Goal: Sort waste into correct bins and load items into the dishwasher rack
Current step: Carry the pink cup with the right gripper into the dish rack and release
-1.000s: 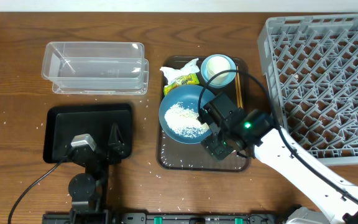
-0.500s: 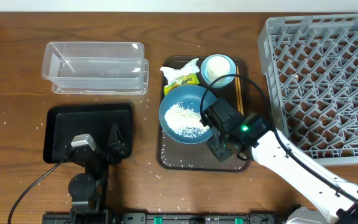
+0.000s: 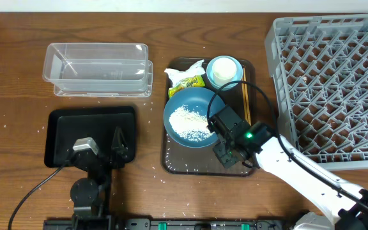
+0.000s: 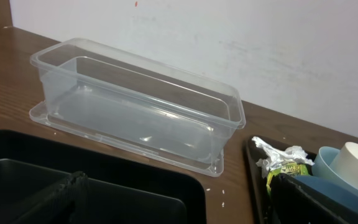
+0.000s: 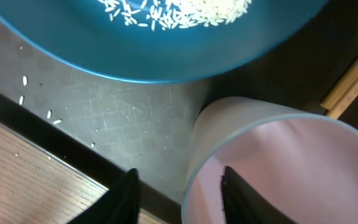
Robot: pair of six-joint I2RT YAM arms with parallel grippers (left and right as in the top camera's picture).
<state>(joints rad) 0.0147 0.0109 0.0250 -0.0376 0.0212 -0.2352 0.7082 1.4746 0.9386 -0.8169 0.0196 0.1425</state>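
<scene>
Because the left arm seems to have no job just now, the left gripper (image 3: 101,148) hangs low over the near end of the shallow black rectangular tray (image 3: 59,124). Its two fingers are spread wide with nothing between them. I think it waits there so the other arm has room.

Just to the right, the right gripper (image 5: 179,190) is down at the near end of the flat brown serving tray (image 3: 174,163). One finger is inside the small white cup with pink inside (image 5: 278,168) and the other is outside, so the cup's thin wall stands between them. There is a gap on each side of the wall, so the fingers are apart and do not pinch the cup yet. That looks like a good way to lift a cup by its edge. From above, the arm hides the cup.

The cup sits just beside the wide dark-blue bowl (image 3: 200,99), which holds the heap of loose white rice grains (image 3: 190,121).

Farther back, the thin wooden chopsticks (image 3: 245,96) lie along the tray's right side. At the far end, the crumpled white paper napkin (image 3: 184,69), the small yellow-green printed snack wrapper (image 3: 191,82) and the small pale-blue cup (image 3: 225,70) sit close together.

Far left stands the clear plastic rectangular tub (image 3: 50,64), with nothing in it. Far right is the large square grey plastic crate (image 3: 331,20). I see no dishes in it, and the cup probably belongs there.
</scene>
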